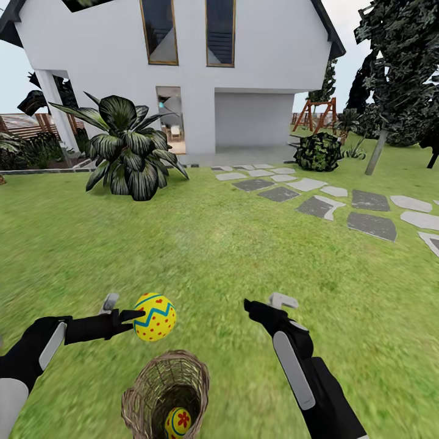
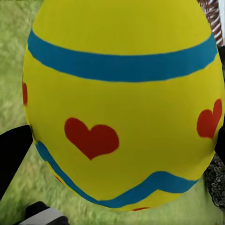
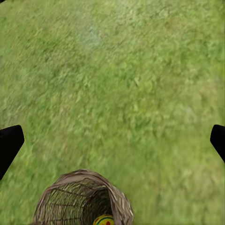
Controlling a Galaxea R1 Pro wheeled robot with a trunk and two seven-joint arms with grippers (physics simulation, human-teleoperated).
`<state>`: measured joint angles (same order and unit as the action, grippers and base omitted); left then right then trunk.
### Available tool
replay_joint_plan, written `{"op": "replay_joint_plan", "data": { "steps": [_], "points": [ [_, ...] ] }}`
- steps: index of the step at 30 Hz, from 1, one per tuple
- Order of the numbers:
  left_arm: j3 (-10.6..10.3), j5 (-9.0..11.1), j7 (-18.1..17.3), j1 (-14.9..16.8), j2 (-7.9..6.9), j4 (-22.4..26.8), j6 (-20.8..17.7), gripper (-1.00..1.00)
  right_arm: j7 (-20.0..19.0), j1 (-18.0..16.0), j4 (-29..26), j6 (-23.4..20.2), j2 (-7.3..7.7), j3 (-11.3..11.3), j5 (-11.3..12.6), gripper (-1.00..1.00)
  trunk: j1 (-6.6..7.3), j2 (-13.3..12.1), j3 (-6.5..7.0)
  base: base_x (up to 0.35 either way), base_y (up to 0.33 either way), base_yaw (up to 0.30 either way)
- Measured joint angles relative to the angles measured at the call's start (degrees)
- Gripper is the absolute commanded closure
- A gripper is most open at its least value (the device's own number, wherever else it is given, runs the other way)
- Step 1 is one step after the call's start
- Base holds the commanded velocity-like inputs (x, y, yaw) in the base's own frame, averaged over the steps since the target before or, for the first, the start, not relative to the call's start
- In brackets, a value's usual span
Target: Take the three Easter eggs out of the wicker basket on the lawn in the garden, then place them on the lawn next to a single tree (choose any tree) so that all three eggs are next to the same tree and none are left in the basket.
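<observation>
My left gripper [image 1: 135, 311] is shut on a yellow Easter egg [image 1: 155, 317] with blue bands and red hearts, held above the lawn [image 1: 201, 256] just beyond the wicker basket [image 1: 137, 396]. That egg [image 2: 122, 108] looms close in the left wrist view, with a black finger [image 2: 11, 154] at its side. Deep in the basket lies another egg [image 1: 178, 422]. My right gripper [image 1: 265, 300] hangs open and empty to the basket's right; its wrist view looks down on the basket rim [image 3: 70, 187] and the egg inside [image 3: 104, 220]. A tree [image 1: 376, 152] with a grey trunk stands far right.
A white house [image 1: 256, 61] rises ahead, with a large leafy plant [image 1: 131, 146] at left and a round shrub [image 1: 317, 151] at right. Grey stepping stones [image 1: 317, 206] cross the grass to the right. A swing frame [image 1: 314, 113] and a slat fence [image 1: 24, 125] lie farther back.
</observation>
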<state>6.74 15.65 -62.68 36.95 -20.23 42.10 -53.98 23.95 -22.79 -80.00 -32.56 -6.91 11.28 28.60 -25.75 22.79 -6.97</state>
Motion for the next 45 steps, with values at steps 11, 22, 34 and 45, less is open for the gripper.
{"op": "replay_joint_plan", "data": {
  "steps": [11,22,34,45],
  "points": [
    [-0.08,0.12,-0.04,0.0,0.02,-0.16,0.02,1.0,-0.02,0.0,-0.25,0.13,0.05,0.11,-0.03,-1.0,-0.03,-0.01,0.0,-0.126,0.036,0.122],
    [-0.09,0.09,0.01,-0.01,0.02,-0.17,0.03,1.0,-0.01,-0.01,-0.24,0.13,0.05,0.14,-0.04,-1.0,0.0,0.0,0.05,-0.074,0.028,0.288],
    [0.08,0.22,-0.3,-0.01,0.02,-0.17,-0.14,1.0,-0.01,-0.01,-0.42,0.13,0.05,0.25,-0.04,-1.0,0.0,0.01,0.61,0.0,0.0,0.266],
    [1.12,0.25,-0.23,0.0,0.02,-0.19,-0.14,1.0,-0.02,0.0,-0.43,0.06,-0.07,0.34,-0.1,-1.0,-0.01,-0.01,1.23,-0.062,0.117,0.249]
  ]
}}
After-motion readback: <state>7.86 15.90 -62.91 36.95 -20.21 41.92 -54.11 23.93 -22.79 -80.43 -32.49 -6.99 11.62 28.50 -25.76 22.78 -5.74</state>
